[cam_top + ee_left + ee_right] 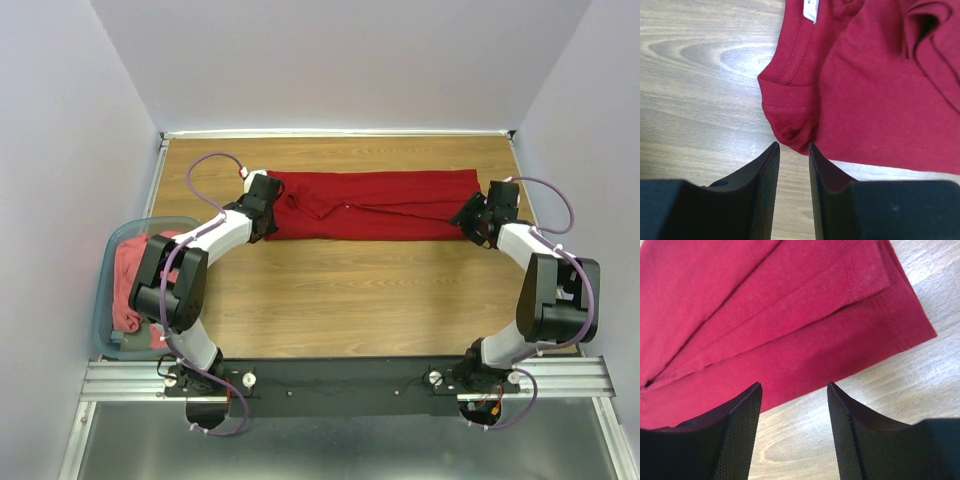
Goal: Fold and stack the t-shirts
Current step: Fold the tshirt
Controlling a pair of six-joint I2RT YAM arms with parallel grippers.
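Currently: the crimson t-shirt [375, 205] lies on the wooden table [350, 290], toward its far edge, folded into a long narrow band that runs left to right. Creases and an overlapping fold show near the middle of the band.

Left gripper [262, 200]: at the band's left end. In the left wrist view, the left gripper [794, 150] has its jaws only narrowly parted, with bare wood visible in the slit and nothing held. The fingertips [771, 152] sit just short of a bunched corner of the crimson t-shirt [880, 100]. It cannot be told whether they touch the cloth. A white neck label [811, 9] shows at the top edge of that view, on the collar seam.

Right gripper [478, 218]: at the band's right end, near the front corner. In the right wrist view, the right gripper [794, 392] is spread wide and holds nothing. The near edge of the crimson t-shirt [765, 315] runs diagonally just beyond the gap, with wood grain between the fingers. Several stacked layers with stitched hems are visible, and the lowest layer sticks out past the upper ones.

A coral-pink t-shirt [127, 275] is crumpled inside the translucent blue-grey tub [103, 300], at the table's left edge beside the left arm and well apart from the crimson one.
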